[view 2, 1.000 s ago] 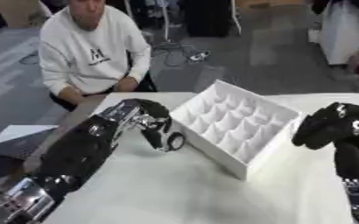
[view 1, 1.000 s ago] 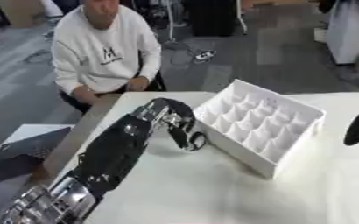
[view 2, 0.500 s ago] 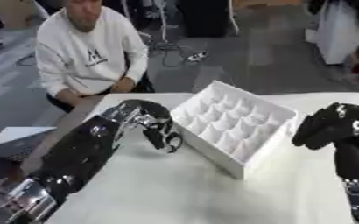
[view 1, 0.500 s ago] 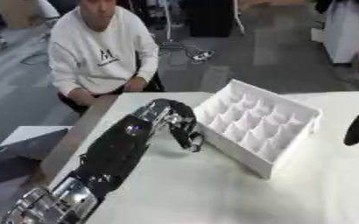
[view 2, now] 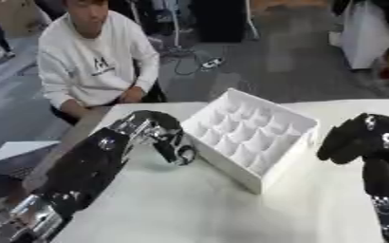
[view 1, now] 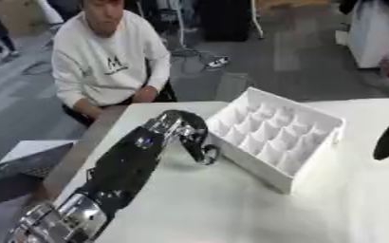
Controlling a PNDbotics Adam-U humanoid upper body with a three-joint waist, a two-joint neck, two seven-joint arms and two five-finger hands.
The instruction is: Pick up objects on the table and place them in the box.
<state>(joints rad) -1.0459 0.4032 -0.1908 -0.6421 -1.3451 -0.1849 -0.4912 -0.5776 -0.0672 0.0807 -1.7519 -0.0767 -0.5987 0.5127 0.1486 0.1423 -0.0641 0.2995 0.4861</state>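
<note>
A grey floor with cables and dark furniture lies beyond the white counter (view 1: 231, 209), which takes up the lower part of both views. On it stands the white box (view 1: 274, 135), set at an angle, its inside split by a grid of small empty compartments. The left arm reaches in from the lower left, and the left hand (view 1: 196, 144) hangs bent downward just beside the box's near left wall, fingers curled toward the counter; whether they hold anything cannot be told. The right hand (view 2: 356, 137) sits to the right of the box, near its right corner, its dark fingers curled with nothing seen in them. No loose objects can be made out on the counter. No writing on the box or the counter is readable.
</note>
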